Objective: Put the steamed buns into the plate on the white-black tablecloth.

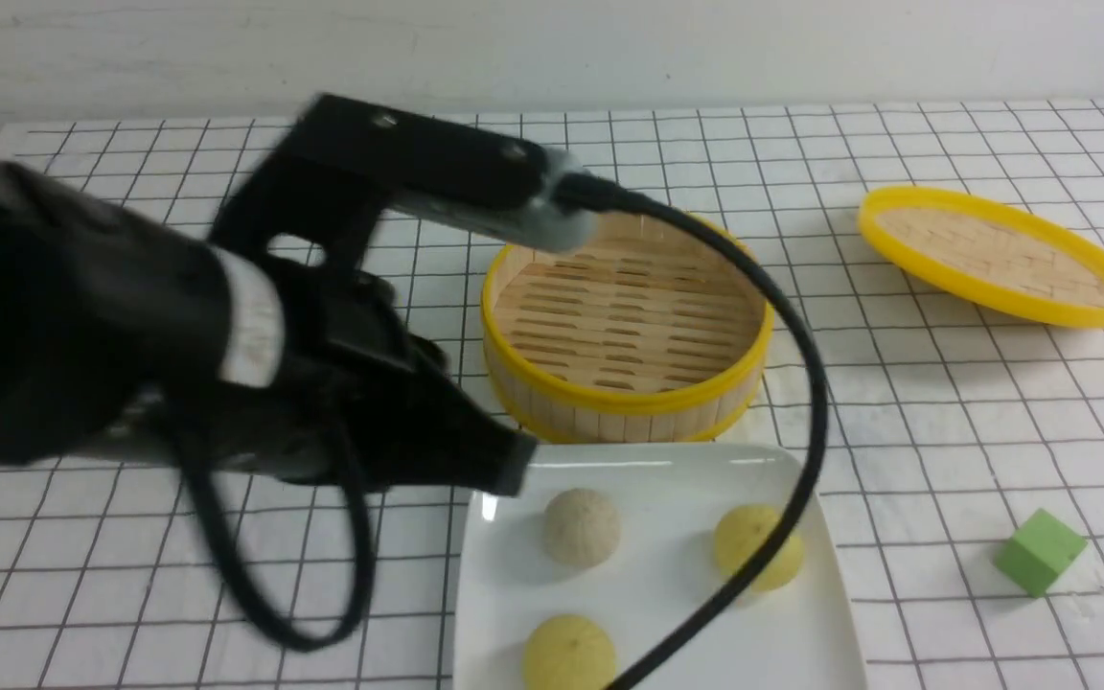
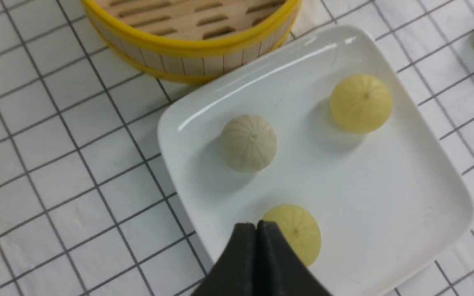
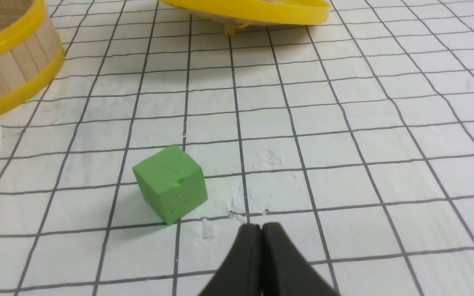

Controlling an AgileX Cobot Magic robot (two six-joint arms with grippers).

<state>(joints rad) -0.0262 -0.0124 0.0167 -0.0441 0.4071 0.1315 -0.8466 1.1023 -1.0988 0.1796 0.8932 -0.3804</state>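
Observation:
Three steamed buns lie in the white square plate (image 1: 782,661) on the white-black tablecloth (image 1: 945,422): an off-white one (image 1: 581,525), a pale yellow one (image 1: 753,546) and a pale yellow one (image 1: 569,654) at the front. In the left wrist view the plate (image 2: 405,185) holds the off-white bun (image 2: 248,142) and the yellow buns (image 2: 360,102) (image 2: 298,230). My left gripper (image 2: 256,225) is shut and empty above the plate's near-left edge; it also shows in the front view (image 1: 514,465). My right gripper (image 3: 260,227) is shut and empty over the cloth, out of the front view.
The empty round bamboo steamer (image 1: 624,321) stands right behind the plate. Its yellow-rimmed lid (image 1: 998,254) lies tilted at the back right. A green cube (image 1: 1041,549) sits right of the plate and beside my right gripper in the right wrist view (image 3: 170,183). My left arm's cable (image 1: 806,383) arcs over the plate.

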